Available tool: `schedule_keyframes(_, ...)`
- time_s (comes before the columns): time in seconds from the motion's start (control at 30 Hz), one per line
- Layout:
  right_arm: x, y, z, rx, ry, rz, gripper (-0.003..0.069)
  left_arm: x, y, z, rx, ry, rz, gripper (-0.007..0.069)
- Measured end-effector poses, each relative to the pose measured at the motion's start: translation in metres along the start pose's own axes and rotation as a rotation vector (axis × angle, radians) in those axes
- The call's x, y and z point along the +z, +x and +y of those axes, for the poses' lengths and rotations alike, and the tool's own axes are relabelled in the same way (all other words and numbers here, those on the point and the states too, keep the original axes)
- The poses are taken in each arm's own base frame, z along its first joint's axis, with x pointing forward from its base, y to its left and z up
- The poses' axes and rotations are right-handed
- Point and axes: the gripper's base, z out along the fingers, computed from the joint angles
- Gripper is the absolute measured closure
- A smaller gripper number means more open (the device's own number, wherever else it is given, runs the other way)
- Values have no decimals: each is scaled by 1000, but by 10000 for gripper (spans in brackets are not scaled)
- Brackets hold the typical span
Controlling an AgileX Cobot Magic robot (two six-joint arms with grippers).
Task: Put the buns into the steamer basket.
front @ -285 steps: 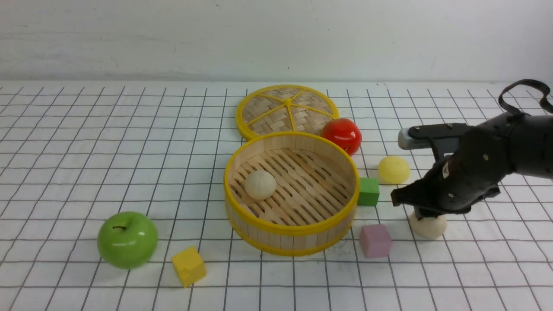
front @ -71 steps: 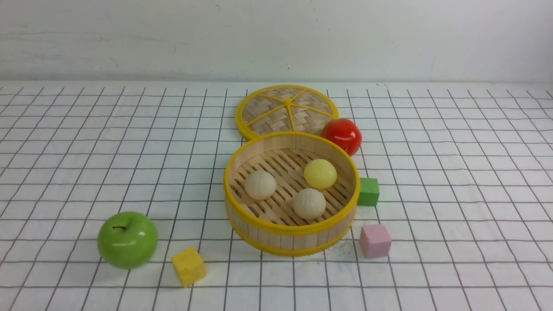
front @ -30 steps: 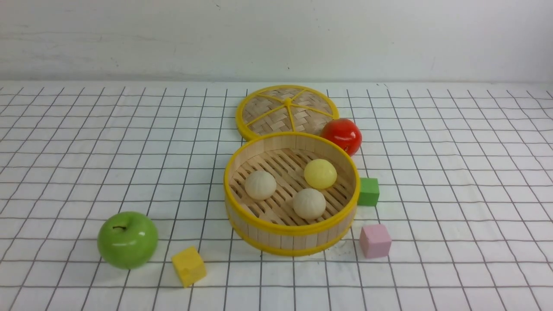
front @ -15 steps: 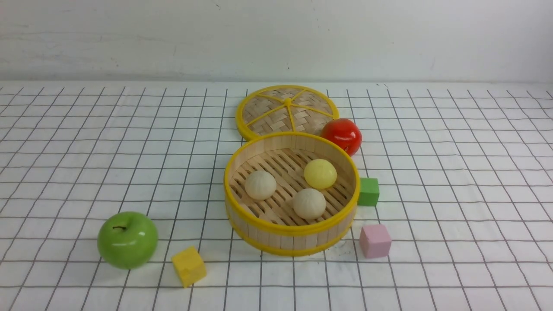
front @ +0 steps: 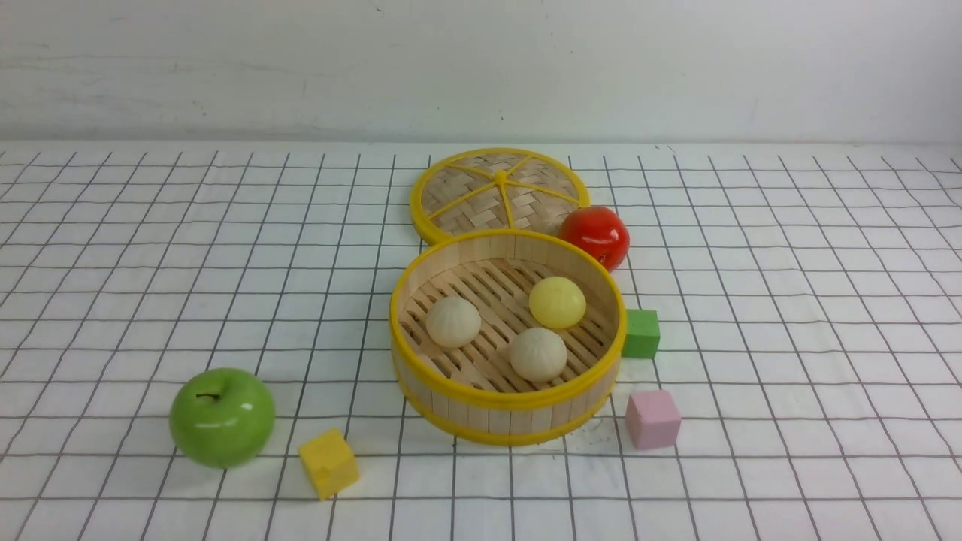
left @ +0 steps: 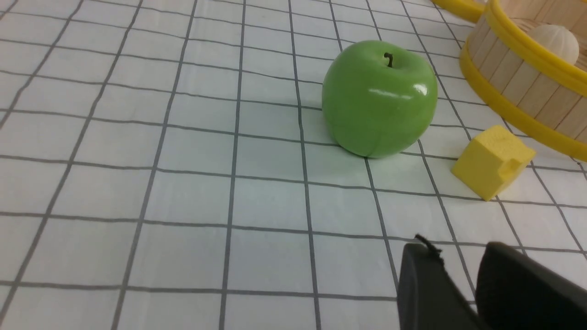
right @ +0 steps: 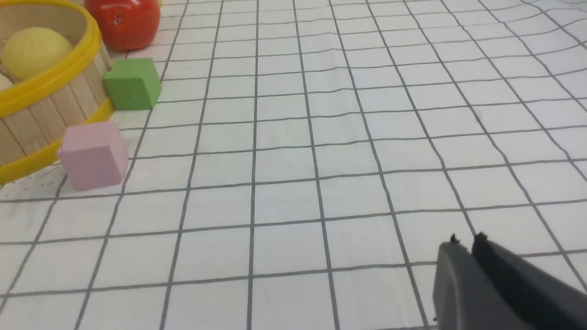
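Observation:
The steamer basket [front: 508, 398] stands mid-table with yellow rims and a slatted floor. All three buns lie inside it: a beige bun [front: 453, 321] at the left, a second beige bun [front: 538, 353] at the front and the pale yellow bun [front: 557, 302] at the back right. Neither arm shows in the front view. My left gripper [left: 454, 247] is empty with a narrow gap between its jaws, over bare cloth, apart from the basket [left: 527, 98]. My right gripper [right: 465, 239] is shut and empty, well away from the basket [right: 41, 114].
The flat woven lid [front: 499, 191] lies behind the basket, with a red tomato [front: 594, 236] beside it. A green cube [front: 641, 333] and a pink cube [front: 652, 418] sit right of the basket. A green apple [front: 221, 417] and a yellow cube [front: 328, 463] sit at the front left.
Nothing has moved over the last second. Since 9.5 s ago the right arm has left the front view, and the yellow bun and one beige bun now lie in the basket.

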Motion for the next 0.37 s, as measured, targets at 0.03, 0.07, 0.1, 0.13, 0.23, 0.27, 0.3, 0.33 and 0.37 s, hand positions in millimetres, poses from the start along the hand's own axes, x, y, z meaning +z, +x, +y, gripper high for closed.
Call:
schedule_keyframes(0.03,0,0,0,0,0,0,620,0,0,0,0,0,1,450)
schedule_keyframes(0.07,0,0,0,0,0,0,620,0,0,0,0,0,1,449)
schedule_keyframes(0.1,0,0,0,0,0,0,620,0,0,0,0,0,1,449)
schedule_keyframes(0.13,0,0,0,0,0,0,620,0,0,0,0,0,1,448)
schedule_keyframes(0.23,0,0,0,0,0,0,620,0,0,0,0,0,1,443)
schedule_keyframes(0.27,0,0,0,0,0,0,620,0,0,0,0,0,1,443)
schedule_keyframes(0.3,0,0,0,0,0,0,620,0,0,0,0,0,1,442)
schedule_keyframes(0.33,0,0,0,0,0,0,620,0,0,0,0,0,1,441)
schedule_keyframes(0.37,0,0,0,0,0,0,620,0,0,0,0,0,1,441)
